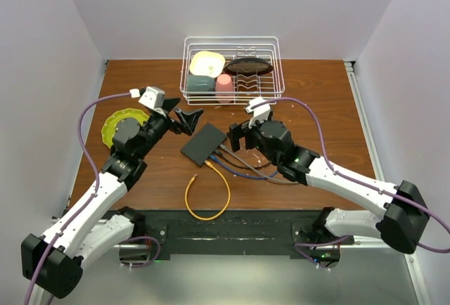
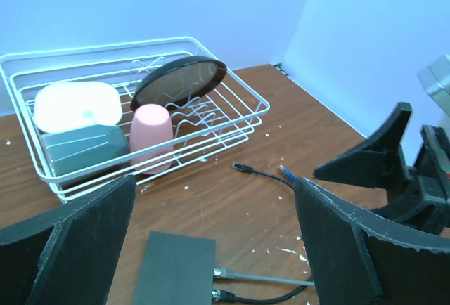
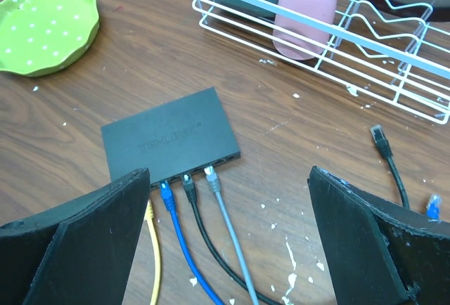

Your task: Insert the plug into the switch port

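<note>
**Ana:** Left gripper [image 1: 181, 119] first: is it carrying anything?

**Ben:** No. Its jaws stand wide with nothing between them, over the far side of the network switch [image 1: 204, 143]. A green plate [image 1: 124, 125] lies apart on its outer side and looks irrelevant to the job.

**Ana:** Where are the ports?

**Ben:** On the port edge [image 3: 204, 168], right under the right gripper [image 3: 225, 242]. Four leads sit side by side in it: a yellow cable [image 3: 153, 249], a blue cable [image 3: 181, 242], a black cable [image 3: 200, 228] and a grey cable [image 3: 228, 235].

**Ana:** Is that gripper gripping?

**Ben:** No, it is spread wide and empty. It hangs above that edge, probably so its camera can see the sockets.

**Ana:** Anything loose?

**Ben:** To its right, toward the dish rack [image 1: 232, 38], a black plug [image 3: 378, 135] and a blue plug [image 3: 432, 206] lie on the wood, touching neither switch nor finger. I can't tell which plug the task means. If it is one of the seated four, I'd judge the insertion done.
</note>
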Robot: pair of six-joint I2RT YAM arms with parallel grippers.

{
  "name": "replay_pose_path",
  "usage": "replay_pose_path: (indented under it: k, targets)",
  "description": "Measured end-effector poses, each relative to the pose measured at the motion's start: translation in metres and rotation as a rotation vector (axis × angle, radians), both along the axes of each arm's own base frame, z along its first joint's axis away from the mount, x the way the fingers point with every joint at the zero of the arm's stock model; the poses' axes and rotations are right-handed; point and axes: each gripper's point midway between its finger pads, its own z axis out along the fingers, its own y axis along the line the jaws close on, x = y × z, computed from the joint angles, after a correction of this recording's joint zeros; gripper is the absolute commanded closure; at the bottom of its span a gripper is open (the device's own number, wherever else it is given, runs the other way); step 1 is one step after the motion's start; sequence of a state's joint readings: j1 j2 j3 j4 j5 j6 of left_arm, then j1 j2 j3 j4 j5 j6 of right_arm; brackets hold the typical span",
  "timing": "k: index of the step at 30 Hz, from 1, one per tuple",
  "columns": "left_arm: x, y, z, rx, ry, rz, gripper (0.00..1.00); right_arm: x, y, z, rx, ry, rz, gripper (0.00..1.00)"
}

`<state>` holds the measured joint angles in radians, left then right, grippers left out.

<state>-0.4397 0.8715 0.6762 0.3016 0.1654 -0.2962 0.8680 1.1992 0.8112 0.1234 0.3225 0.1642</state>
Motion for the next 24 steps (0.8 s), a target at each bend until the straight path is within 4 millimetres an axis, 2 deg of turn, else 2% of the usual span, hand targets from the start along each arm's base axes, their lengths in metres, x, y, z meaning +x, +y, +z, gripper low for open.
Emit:
replay_pose_path:
  k: [12,24]
  targets:
    - [0.007,0.012,0.0,-0.007,0.004,0.079,0.0,-0.017,-0.019,0.028,0.078,-0.054,-0.002,0.01]
    - [0.017,0.012,-0.015,0.014,0.043,0.101,0.0,-0.021,-0.018,0.017,0.065,-0.034,0.019,0.01]
